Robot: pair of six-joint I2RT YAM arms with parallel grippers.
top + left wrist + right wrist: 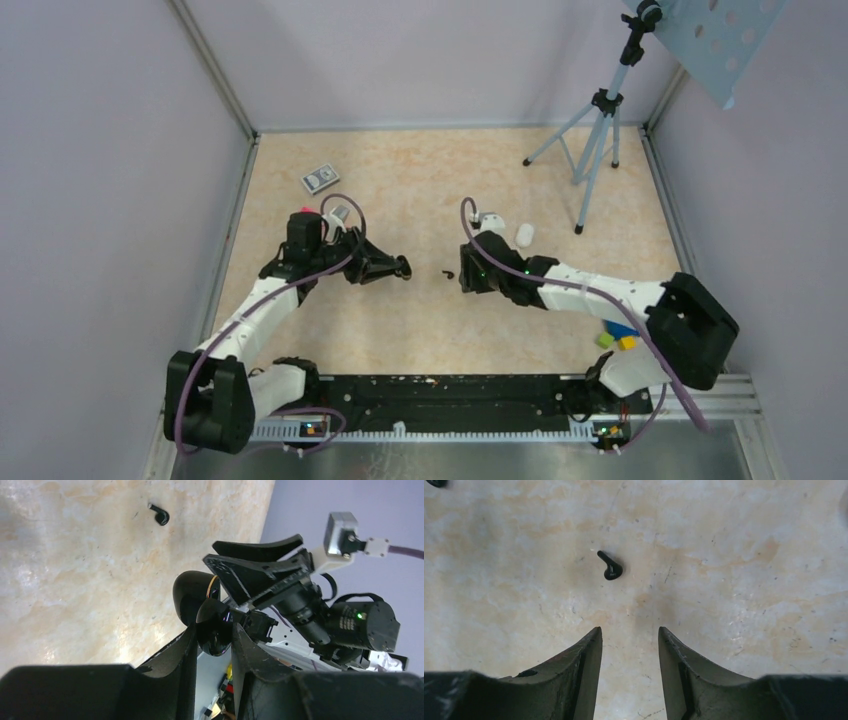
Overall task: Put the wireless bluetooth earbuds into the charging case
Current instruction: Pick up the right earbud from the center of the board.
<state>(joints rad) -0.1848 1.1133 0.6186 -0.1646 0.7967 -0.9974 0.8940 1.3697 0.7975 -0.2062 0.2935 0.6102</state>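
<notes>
Left gripper (214, 632) pinches the black case (189, 596); one black earbud (610, 569) lies on the table (744, 580).
Right gripper (630, 635) has its fingers apart, holding nothing, with the earbud at their 11 o'clock. The inside of the case is hidden, so what is in it cannot be told.

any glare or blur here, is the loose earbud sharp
right wrist: earbud crisp, light flat; left wrist: bright glints on the glossy black case in the left hand, table partly washed out; top external: evenly lit, earbud a speck
</notes>
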